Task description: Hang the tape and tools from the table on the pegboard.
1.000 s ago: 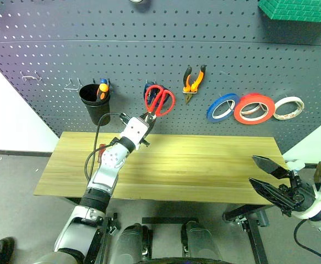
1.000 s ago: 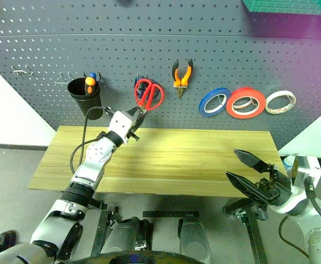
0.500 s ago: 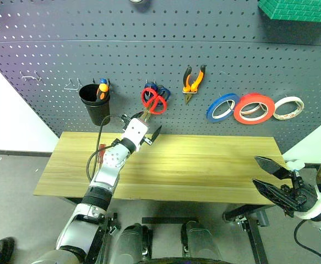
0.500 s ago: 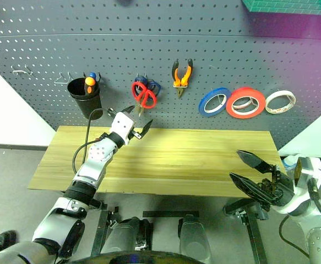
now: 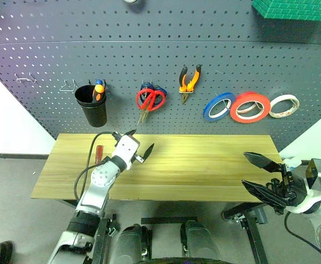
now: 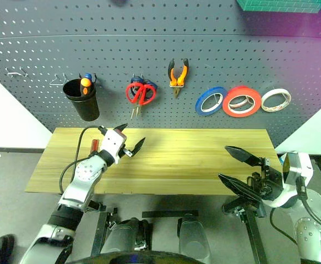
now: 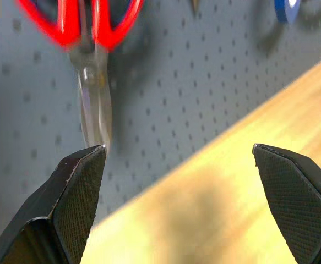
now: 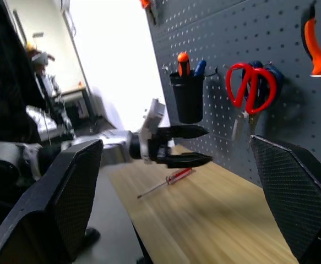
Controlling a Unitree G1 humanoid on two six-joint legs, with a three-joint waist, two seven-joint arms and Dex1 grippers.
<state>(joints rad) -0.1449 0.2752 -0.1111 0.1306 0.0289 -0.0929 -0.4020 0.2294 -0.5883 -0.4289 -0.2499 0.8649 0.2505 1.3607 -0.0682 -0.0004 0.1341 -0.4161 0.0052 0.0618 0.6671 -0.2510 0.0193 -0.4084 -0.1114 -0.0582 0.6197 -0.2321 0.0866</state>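
The red-handled scissors (image 5: 150,100) hang blades down on the dark grey pegboard (image 5: 232,49), and the left wrist view shows them (image 7: 80,22) close ahead. The orange-and-black pliers (image 5: 189,81) and the red-orange tape (image 5: 250,106) hang to their right. A red-handled screwdriver (image 5: 98,151) lies on the wooden table (image 5: 204,165) near its back left corner. My left gripper (image 5: 140,142) is open and empty, just right of the screwdriver and below the scissors. At the table's right end my right gripper (image 5: 261,176) is open and empty.
A black cup (image 5: 91,104) with two tools standing in it hangs left of the scissors. A blue roll (image 5: 218,106) and a white roll (image 5: 284,105) flank the red-orange tape. A green bin (image 5: 292,8) sits at the upper right.
My left gripper opened and let go of the red scissors, which now hang on the pegboard. It then drew back and down over the table. The right gripper hardly moved.
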